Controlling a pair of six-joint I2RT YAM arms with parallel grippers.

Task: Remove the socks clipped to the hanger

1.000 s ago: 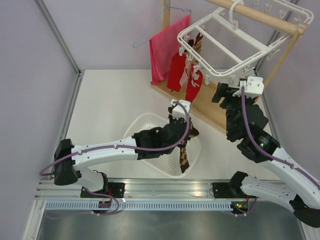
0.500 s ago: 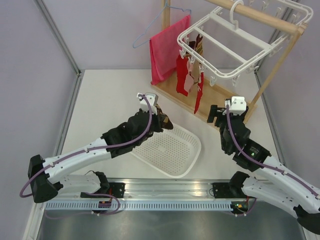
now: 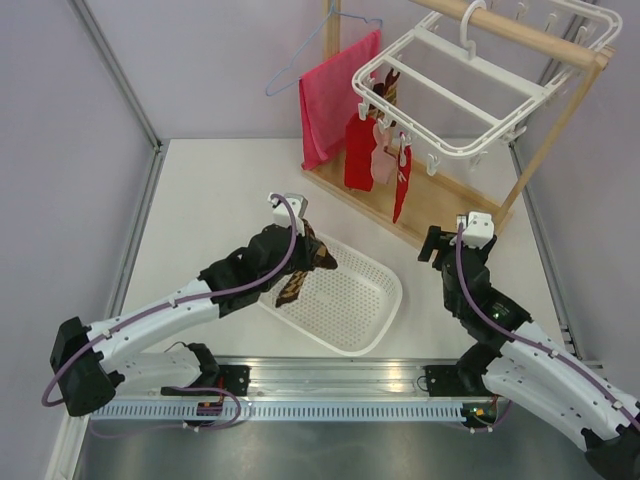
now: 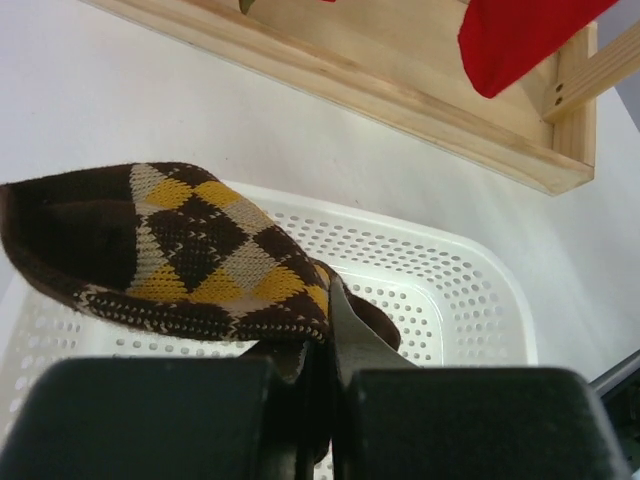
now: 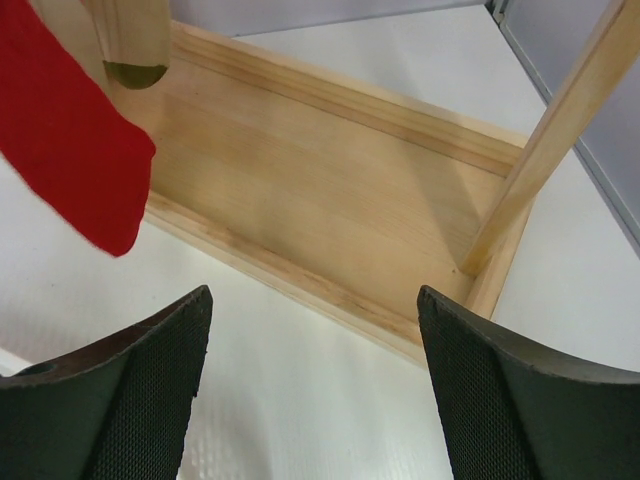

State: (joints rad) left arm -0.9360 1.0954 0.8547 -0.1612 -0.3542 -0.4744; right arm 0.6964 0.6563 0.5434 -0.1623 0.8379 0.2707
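Observation:
My left gripper (image 3: 302,243) is shut on a brown-orange argyle sock (image 3: 296,278), which dangles over the left rim of the white basket (image 3: 388,305). In the left wrist view the sock (image 4: 170,240) drapes to the left from the closed gripper (image 4: 325,335). The white hanger (image 3: 470,95) hangs from the wooden stand, with a red sock (image 3: 355,150), a pale pink one (image 3: 381,162) and another red one (image 3: 402,188) clipped to it. My right gripper (image 3: 435,243) is open and empty, well above the table in front of the stand base (image 5: 330,190), right of a red sock (image 5: 60,140).
A red-pink towel (image 3: 335,95) and a thin wire hanger (image 3: 300,60) hang on the stand's left end. The stand's wooden base (image 3: 440,215) and slanted post (image 3: 555,120) lie just beyond my right gripper. Purple walls close in both sides.
My left arm has carried the argyle sock away from the hanger, leftward to the basket's left rim. My right arm has drawn back and down from the hanger, its gripper still open.

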